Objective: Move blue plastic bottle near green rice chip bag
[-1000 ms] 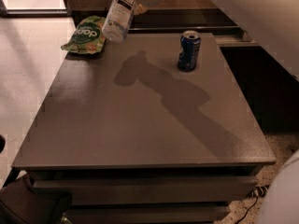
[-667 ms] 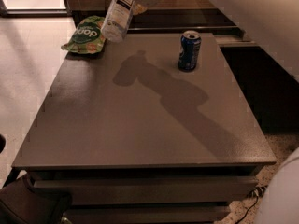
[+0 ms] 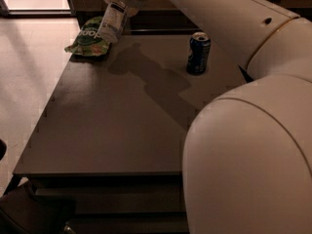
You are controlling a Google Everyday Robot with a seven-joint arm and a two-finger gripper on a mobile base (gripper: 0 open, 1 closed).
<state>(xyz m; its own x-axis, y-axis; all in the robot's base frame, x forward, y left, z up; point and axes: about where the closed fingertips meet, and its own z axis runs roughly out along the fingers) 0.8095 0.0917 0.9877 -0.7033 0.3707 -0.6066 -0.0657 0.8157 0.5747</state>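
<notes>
Found gripper [image 3: 118, 0] at top edge of view, above far left corner of table [image 3: 122, 121], at end of white arm [image 3: 219, 13] reaching in from the right. Noted jaws closed on upper end of bottle [image 3: 111, 24]. Recorded bottle as lifted clear of the tabletop and tilted, lower end pointing down and to the left. Observed that lower end overlapping right edge of green chip bag [image 3: 87, 37] in this view; cannot tell whether touching or hanging just above. Logged chip bag lying flat on far left corner of table. Noted soda can [image 3: 198, 52] standing upright toward far right side of table, well apart from bottle and chip bag. Noted dark shadow [image 3: 146, 77] of arm and bottle across tabletop between chip bag and soda can.
</notes>
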